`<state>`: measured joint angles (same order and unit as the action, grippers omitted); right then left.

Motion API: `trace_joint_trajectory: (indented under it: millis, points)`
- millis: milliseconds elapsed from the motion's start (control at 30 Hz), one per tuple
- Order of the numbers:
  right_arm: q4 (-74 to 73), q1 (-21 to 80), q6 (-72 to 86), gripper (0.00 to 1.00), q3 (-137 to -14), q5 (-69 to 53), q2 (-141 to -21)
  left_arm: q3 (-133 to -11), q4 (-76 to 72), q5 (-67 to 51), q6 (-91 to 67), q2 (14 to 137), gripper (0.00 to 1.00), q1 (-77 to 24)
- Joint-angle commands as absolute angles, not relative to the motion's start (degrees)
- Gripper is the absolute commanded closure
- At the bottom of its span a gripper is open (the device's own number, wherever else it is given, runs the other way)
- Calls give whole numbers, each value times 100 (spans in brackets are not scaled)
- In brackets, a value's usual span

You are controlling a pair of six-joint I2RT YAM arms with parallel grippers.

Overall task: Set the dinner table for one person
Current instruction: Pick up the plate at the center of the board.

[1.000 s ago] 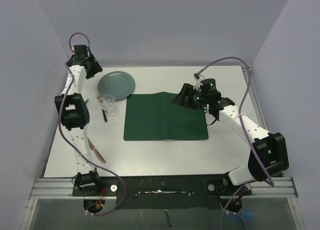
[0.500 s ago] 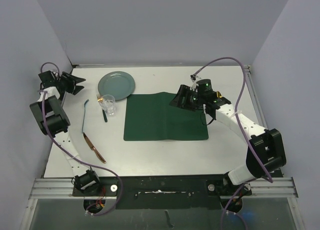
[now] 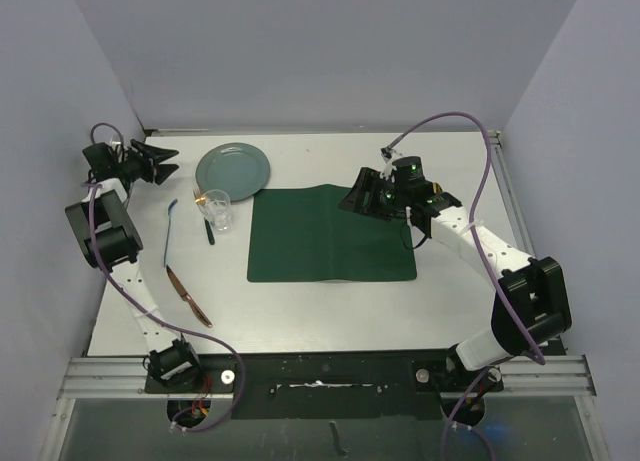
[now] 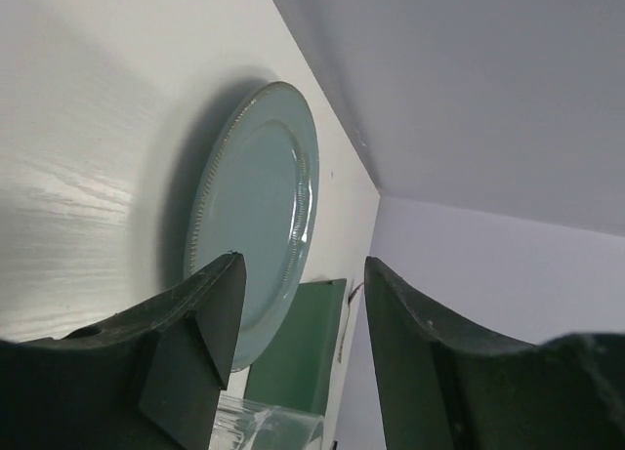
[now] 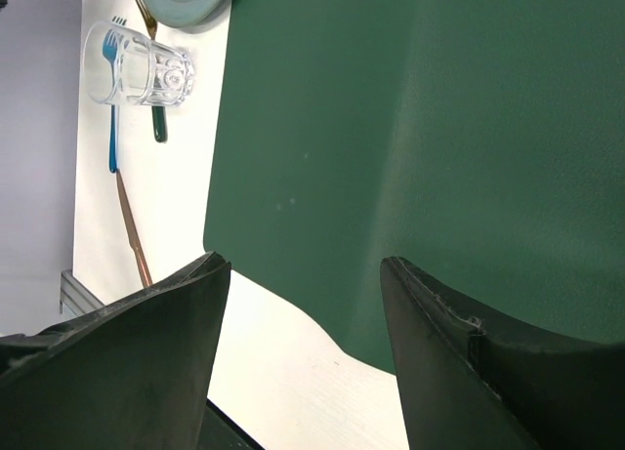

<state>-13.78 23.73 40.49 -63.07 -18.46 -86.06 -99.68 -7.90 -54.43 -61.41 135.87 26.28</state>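
1. Honestly, the table (image 3: 300, 311) isn't something I grab. It's a big, flat, stiff white top under both arms, with a metal rail along the near edge. I just set stuff on it.
2. The plate (image 3: 233, 170) lies flat at the far left, just off the corner of the green placemat (image 3: 330, 236). It looks ceramic, so I'd guess heavy-ish and chippable. The raised rim is the only place to pinch.
3. The glass (image 3: 216, 209) sits just on the near side of the plate. It's clear, probably light and slippery, so I'd squeeze its wall gently.
4. A blue fork (image 3: 169, 231) and a copper knife (image 3: 188, 299) lie flat left of the mat. They're thin and awkward to get under.
5. The left gripper (image 3: 168, 165) hovers by the far-left corner beside the plate, jaws apart and empty. The right gripper (image 3: 350, 203) hangs over the mat's right part, also spread with nothing in it.
6. The surface is matte, so I'd expect things to slide rather than skate. Walls close in on three sides, and the left arm is tight against one.
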Motion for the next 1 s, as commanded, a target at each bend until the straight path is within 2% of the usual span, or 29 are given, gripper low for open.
trace_joint_trajectory:
  millis: [0,233,700,900,967]
  points:
    - [-1209,2399,3981,36,-6592,-1827,-8565,-10457,129,-5307,-5357,13885,51,2595]
    - [-1203,2395,3966,36,-6550,-1850,-8515,-10675,960,-4780,-4593,14093,51,2265]
    - [-1451,2237,3824,36,-6498,-1772,-8318,-10582,756,-4667,-4619,14450,52,1826]
    - [-1466,2154,3823,36,-6443,-1825,-8328,-10516,633,-4670,-4676,14591,59,1819]
    - [-1468,2130,3823,36,-6442,-1841,-8340,-10545,633,-4691,-4669,14642,67,1818]
